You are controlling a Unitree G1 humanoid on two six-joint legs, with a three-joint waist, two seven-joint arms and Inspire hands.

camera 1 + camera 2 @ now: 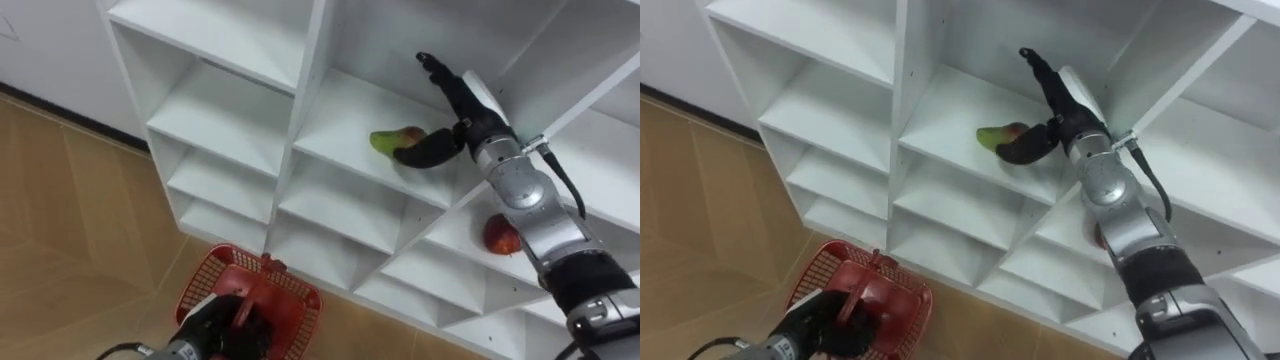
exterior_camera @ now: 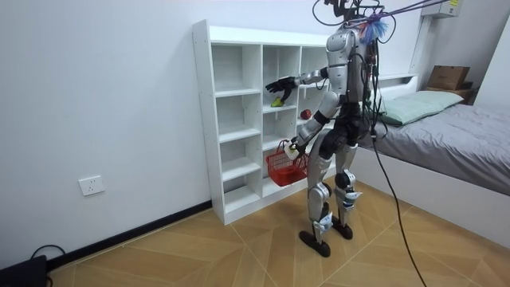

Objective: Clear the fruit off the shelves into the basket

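Stance: we are seeing the robot standing upright on the wooden floor (image 1: 70,220), near the middle of the room view, facing the white shelf unit (image 1: 215,115).
Right hand (image 1: 455,102): we are seeing it stretching into a compartment at the upper centre of the frame. It is released, with the fingers lying straight toward the back wall and the thumb spreading low.
Green fruit (image 1: 388,140): it is lying on that compartment's board with its reddish end against the thumb. We cannot tell whether the two are touching.
Red fruit (image 1: 501,236): it is sitting one compartment lower, at the centre right of the frame, just beside the forearm.
Left hand (image 1: 222,322): at the bottom left of the frame, it is grasping the handle of the red basket (image 1: 290,292) with curled fingers.
Basket: it is hanging low in front of the bottom shelves. We cannot tell what it is holding.
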